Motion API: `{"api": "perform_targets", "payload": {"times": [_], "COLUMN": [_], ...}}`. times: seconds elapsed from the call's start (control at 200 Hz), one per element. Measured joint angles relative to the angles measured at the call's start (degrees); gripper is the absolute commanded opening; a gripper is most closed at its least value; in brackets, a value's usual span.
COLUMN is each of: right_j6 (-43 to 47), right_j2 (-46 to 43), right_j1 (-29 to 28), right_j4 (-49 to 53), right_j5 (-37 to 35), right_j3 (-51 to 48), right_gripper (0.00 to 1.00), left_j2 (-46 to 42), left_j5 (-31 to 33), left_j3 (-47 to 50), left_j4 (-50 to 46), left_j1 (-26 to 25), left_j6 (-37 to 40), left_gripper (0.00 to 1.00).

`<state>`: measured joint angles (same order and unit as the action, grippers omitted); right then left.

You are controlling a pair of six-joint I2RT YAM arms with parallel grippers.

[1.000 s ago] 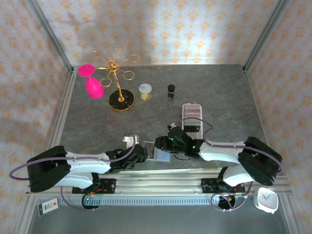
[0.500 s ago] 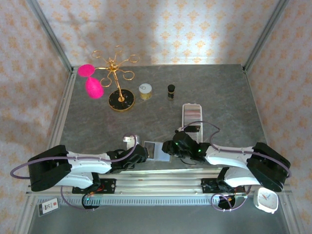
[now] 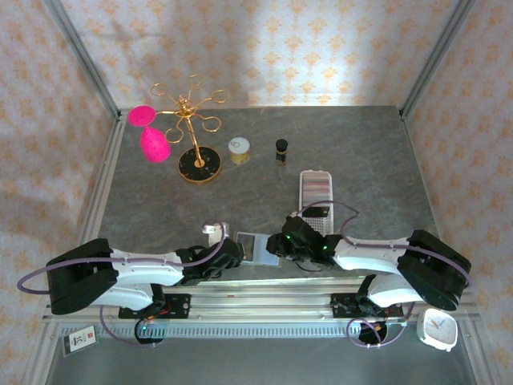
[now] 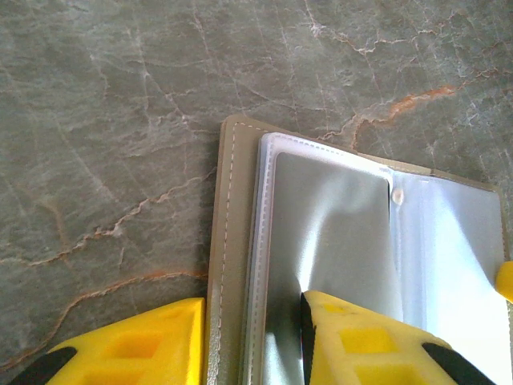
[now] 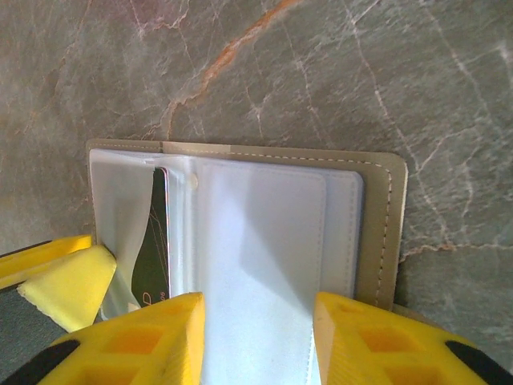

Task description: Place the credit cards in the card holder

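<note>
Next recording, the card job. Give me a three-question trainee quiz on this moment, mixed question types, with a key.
1. True or false: the card holder lies folded shut on the table.
2. Where is the dark card? A: tucked in a clear sleeve of the card holder. B: lying bare on the table. C: hanging on the gold stand.
3. Short answer: which arm is the long white tray nearest?

Key: 1 false, it lies open. 2 A. 3 the right arm.
</note>
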<state>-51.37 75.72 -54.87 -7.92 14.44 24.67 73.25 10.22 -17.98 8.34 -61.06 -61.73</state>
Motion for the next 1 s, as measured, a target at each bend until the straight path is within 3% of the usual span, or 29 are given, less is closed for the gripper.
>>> {"api": "perform_targets", "payload": {"times": [1.001], "right_j6": [-2.49], "right_j2": [4.07], "right_j1": [-1.36], "right_j4": [-6.93], "right_j5": [2.97], "right_j3": [2.49], "right_gripper": [0.44], "left_j2": [0.26], "left_j5": [0.37], "left_j3": [-0.09], "left_j4": [0.02], "left_j1": [-0.13], "left_j6": [-1.18], "left_gripper": [0.31]}}
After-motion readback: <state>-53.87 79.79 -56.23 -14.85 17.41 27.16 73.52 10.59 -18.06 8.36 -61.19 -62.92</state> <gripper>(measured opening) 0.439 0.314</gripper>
